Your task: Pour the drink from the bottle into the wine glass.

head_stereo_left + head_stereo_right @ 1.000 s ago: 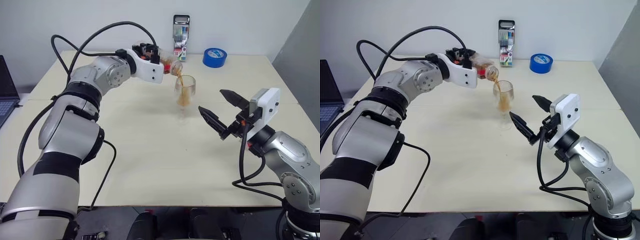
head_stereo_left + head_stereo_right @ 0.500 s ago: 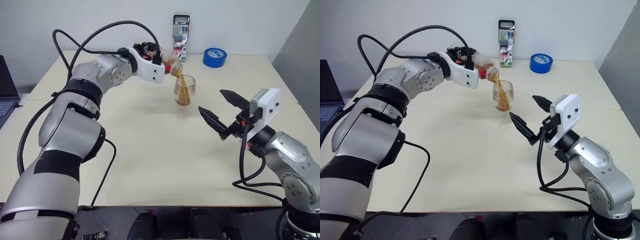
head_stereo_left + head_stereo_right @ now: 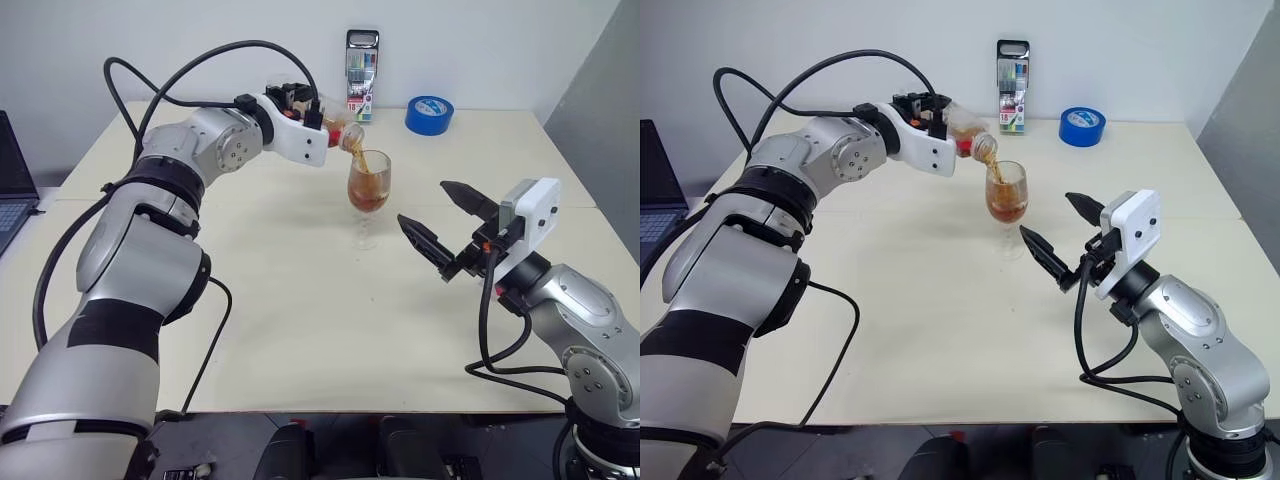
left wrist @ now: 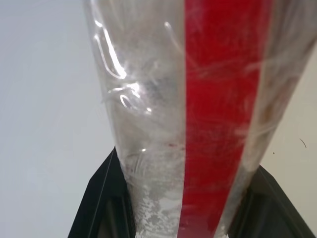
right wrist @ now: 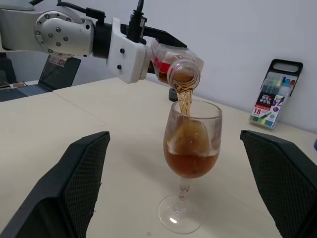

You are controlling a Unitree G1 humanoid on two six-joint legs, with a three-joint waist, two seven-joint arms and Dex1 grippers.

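Note:
My left gripper (image 3: 306, 107) is shut on the clear bottle (image 3: 338, 130), which lies tipped with its open mouth just above the wine glass (image 3: 367, 192). A thin stream of the reddish-brown drink (image 5: 184, 101) falls into the bowl, and the drink (image 5: 190, 165) fills the lower bowl. The glass stands upright on the cream table (image 3: 300, 300). The left wrist view looks along the bottle (image 4: 198, 119) and its red label strip between the black fingers (image 4: 101, 203). My right gripper (image 3: 440, 222) is open, a little to the right of the glass and nearer me, holding nothing.
A marker-pen case (image 3: 361, 75) stands at the table's far edge beside a blue tape roll (image 3: 429, 114). A laptop (image 3: 10, 190) sits off the table's left side. A grey panel (image 3: 600, 110) rises at the right.
The drink has risen in the wine glass while the stream keeps falling. Both arms have stayed in place.

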